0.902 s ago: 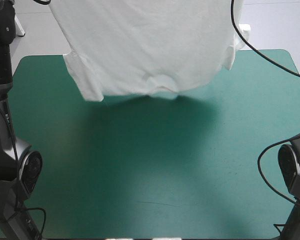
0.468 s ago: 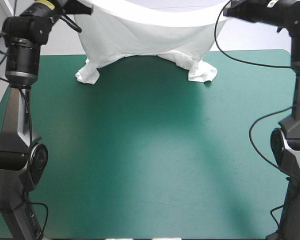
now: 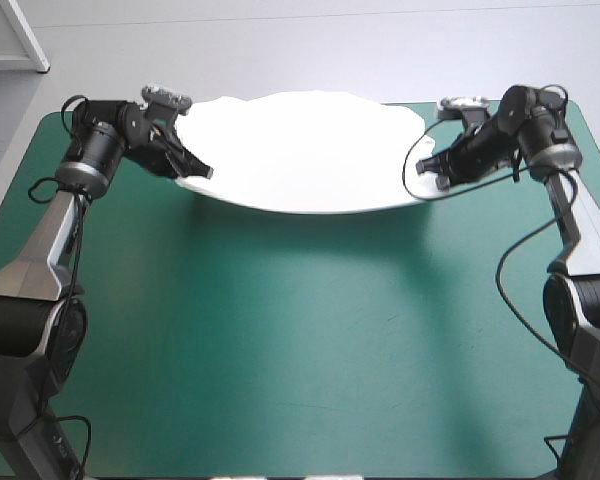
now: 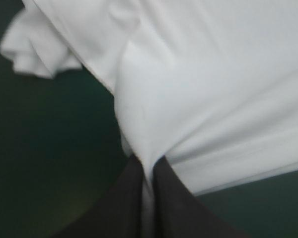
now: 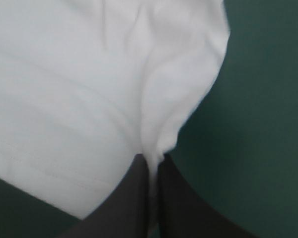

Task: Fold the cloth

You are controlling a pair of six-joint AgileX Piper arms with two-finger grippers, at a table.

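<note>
High view: a table with a teal-green cover (image 3: 300,340) fills the scene. Near its far edge, the white T-shirt (image 3: 300,160) is stretched sideways between two robot arms as a wide, smooth band with a curved near edge. A soft shadow lies on the cover along that edge. The left gripper (image 3: 202,172) holds the shirt's left end and the right gripper (image 3: 427,165) holds its right end, both low over the far part of the table.

Left wrist view: the black fingers are pressed almost together, pinching a thin ridge of white fabric. The shirt spreads out ahead of them, and a small crumpled bunch (image 4: 35,47) hangs beside it. Right wrist view: the fingers likewise clamp a narrow fold, with the shirt fanning out ahead.
</note>
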